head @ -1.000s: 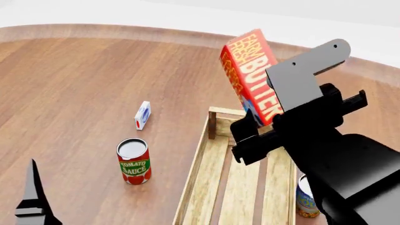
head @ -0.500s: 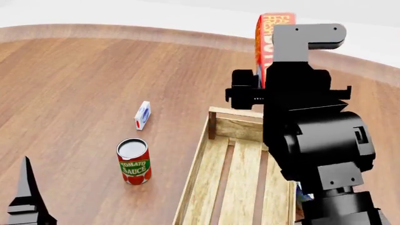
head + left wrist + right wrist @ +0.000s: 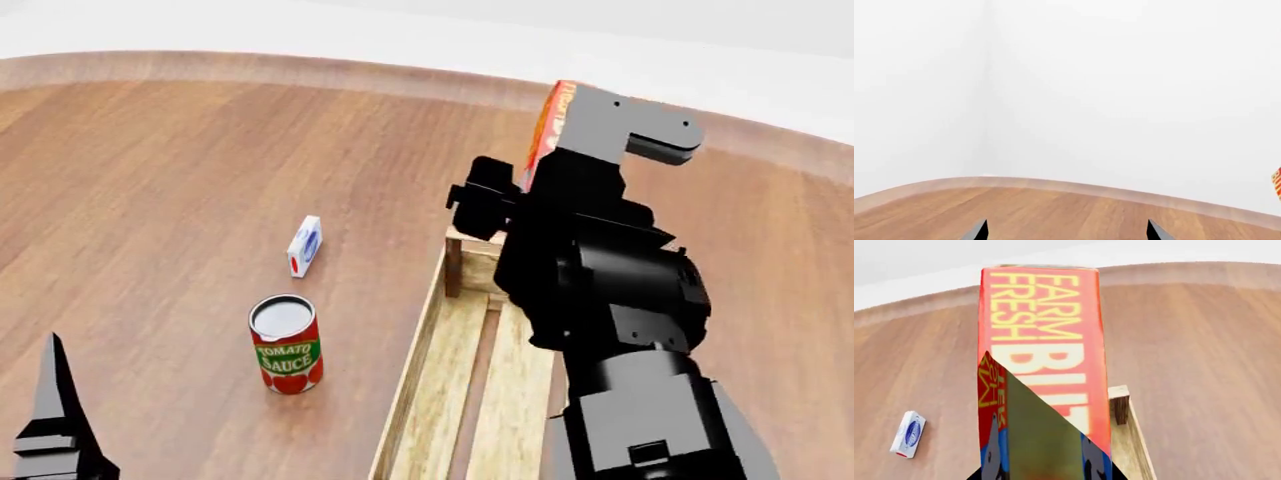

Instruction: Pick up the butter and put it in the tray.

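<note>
The butter [image 3: 1044, 355] is clamped upright in your right tool [image 3: 534, 185], held in the air above the far end of the tray [image 3: 441, 380]. Working left to right: your left tool [image 3: 54, 420] idles low over the table [image 3: 160, 160], its tips apart and empty; the small carton [image 3: 304, 246] and the tomato sauce can [image 3: 286, 345] stand clear of the tray. Released from this height, the tall box could tip over the end rail or catch the corner post [image 3: 1119, 402]. The tray slats that show are bare.
</note>
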